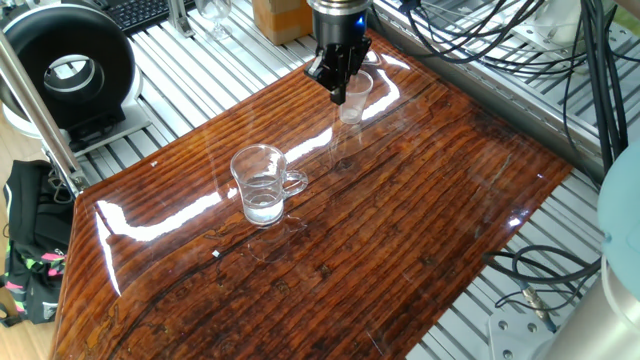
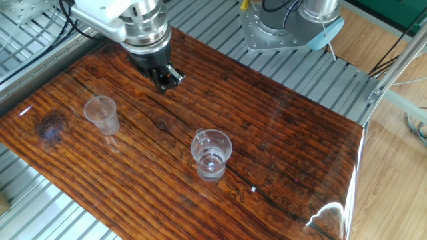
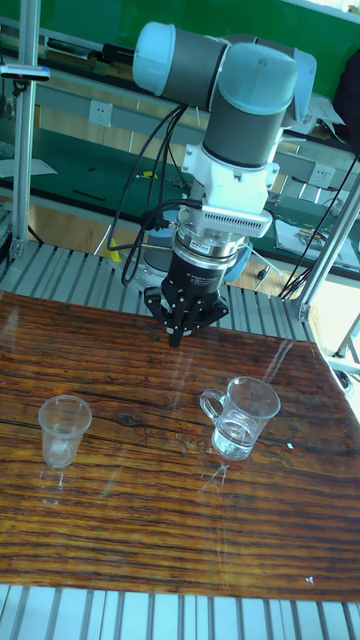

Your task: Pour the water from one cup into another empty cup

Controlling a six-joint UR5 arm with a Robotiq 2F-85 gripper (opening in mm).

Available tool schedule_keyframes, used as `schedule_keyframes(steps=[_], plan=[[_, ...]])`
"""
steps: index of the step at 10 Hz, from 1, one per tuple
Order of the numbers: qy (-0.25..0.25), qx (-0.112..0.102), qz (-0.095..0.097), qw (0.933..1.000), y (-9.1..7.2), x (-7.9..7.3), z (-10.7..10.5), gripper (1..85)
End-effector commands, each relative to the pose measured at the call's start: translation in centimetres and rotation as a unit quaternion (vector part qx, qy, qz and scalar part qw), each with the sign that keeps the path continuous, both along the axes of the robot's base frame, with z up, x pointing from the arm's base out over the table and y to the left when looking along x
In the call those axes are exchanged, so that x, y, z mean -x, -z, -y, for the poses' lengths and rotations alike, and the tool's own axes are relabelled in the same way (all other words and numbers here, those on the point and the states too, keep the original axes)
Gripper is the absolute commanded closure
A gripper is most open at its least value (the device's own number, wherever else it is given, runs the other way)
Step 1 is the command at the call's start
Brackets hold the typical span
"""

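We are in a robotics lab: a UR5 arm (image 3: 240, 110) stands over a glossy wooden tabletop (image 1: 400, 220) laid on slotted aluminium framing (image 2: 280, 73), with loose cables (image 1: 500, 40) and a keyboard (image 1: 140, 12) nearby.

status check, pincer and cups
Pincer shut, empty, above the table. Mug upright, water inside, untouched. Small cup upright, apart. Nothing between them.

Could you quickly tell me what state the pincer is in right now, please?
Pincer: closed, holding nothing, up in the air, away from the mug and the small cup.
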State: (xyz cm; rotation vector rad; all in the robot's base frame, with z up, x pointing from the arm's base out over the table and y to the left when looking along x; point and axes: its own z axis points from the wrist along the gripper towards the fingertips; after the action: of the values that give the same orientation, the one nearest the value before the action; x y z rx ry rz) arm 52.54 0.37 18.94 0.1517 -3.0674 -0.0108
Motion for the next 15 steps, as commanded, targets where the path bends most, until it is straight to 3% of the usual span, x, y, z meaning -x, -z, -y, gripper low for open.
schedule_keyframes(steps=[1, 2, 3, 4, 7, 9, 13, 14, 15], plan=[[-0.017, 0.012, -0.021, 0.9996, -0.2, 1.1, 0.7, 83.7], [-0.03, 0.02, -0.035, 0.9987, -0.3, 1.8, 1.3, 83.7], [-0.038, 0.024, -0.032, 0.9985, -0.3, 1.6, 1.5, 83.7], [-0.027, 0.014, -0.026, 0.9992, -0.3, 1.3, 0.9, 83.7], [-0.024, 0.006, -0.033, 0.9991, -0.3, 1.7, 0.5, 83.7], [-0.031, 0.023, -0.028, 0.9989, -0.3, 1.4, 1.4, 83.7], [-0.019, -0.003, -0.024, 0.9995, -0.2, 1.2, 0.0, 83.7], [-0.033, -0.019, 0.0, 0.9993, -0.1, 0.1, -0.8, 83.7], [-0.036, -0.026, 0.004, 0.999, -0.1, -0.1, -1.2, 83.7]])
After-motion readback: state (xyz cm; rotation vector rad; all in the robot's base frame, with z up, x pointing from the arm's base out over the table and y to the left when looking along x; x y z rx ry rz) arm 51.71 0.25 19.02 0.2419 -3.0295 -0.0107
